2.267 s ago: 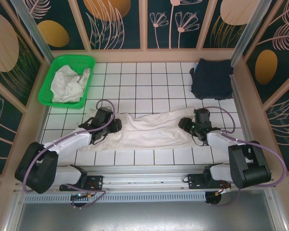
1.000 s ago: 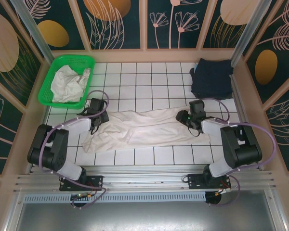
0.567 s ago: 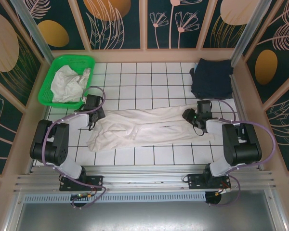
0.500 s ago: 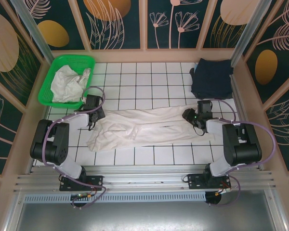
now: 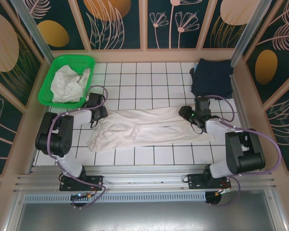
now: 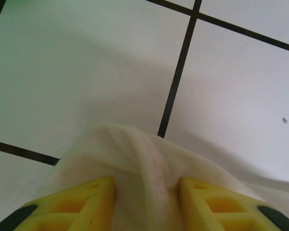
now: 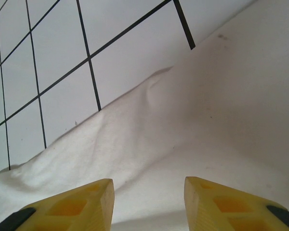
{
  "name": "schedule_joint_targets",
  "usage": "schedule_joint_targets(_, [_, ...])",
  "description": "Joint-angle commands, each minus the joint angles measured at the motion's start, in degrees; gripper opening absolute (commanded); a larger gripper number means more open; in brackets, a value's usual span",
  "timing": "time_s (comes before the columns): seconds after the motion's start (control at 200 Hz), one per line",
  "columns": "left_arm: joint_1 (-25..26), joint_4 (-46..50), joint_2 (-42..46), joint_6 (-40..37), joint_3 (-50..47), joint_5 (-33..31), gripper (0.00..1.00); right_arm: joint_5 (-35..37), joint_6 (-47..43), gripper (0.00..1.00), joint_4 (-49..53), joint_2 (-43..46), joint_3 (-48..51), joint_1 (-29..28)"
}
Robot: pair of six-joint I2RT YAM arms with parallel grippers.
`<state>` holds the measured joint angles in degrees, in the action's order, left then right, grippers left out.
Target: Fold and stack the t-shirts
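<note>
**Supervisor:** State of the end effectors?

**Operator:** I have the left end effector [image 5: 97,114] at the left end of the off-white trousers [image 5: 144,127]. Its yellow fingers [image 6: 86,199] stand partly apart, and a fold of cloth fills the gap. I cannot tell whether it is clamped. The right end effector [image 5: 189,114] sits over the trousers' other end, jaws partly apart above cloth. Grip undetermined.

**Supervisor:** Garments?

**Operator:** Those trousers lie stretched and wrinkled on the worktop [image 5: 144,91] between both end effectors. The navy t-shirt [image 5: 212,77] lies beyond the right one, apart from it. The green basket [image 5: 47,85], holding a crumpled t-shirt [image 5: 70,83], stands just beyond the left one.
</note>
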<state>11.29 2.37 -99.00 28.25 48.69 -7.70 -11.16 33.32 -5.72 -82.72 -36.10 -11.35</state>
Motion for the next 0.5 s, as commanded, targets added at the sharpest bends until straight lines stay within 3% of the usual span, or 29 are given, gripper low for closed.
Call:
schedule_joint_targets(0.0, [-0.2, 1.3, 1.8, -0.7, 1.4, 1.7, 0.20, -1.7, -1.7, 0.43, 1.5, -2.1, -2.4, -0.2])
schedule_joint_targets(0.195, [-0.3, 3.5, 9.4, -0.8, 0.5, 0.6, 0.02, 0.0, -1.7, 0.43, 0.8, -5.4, -2.0, 0.3])
schedule_joint_targets(0.495, [-0.3, 6.5, 12.9, -0.5, -1.8, -4.4, 0.00, 1.4, -1.9, 0.43, 1.7, -9.8, -3.4, 2.2])
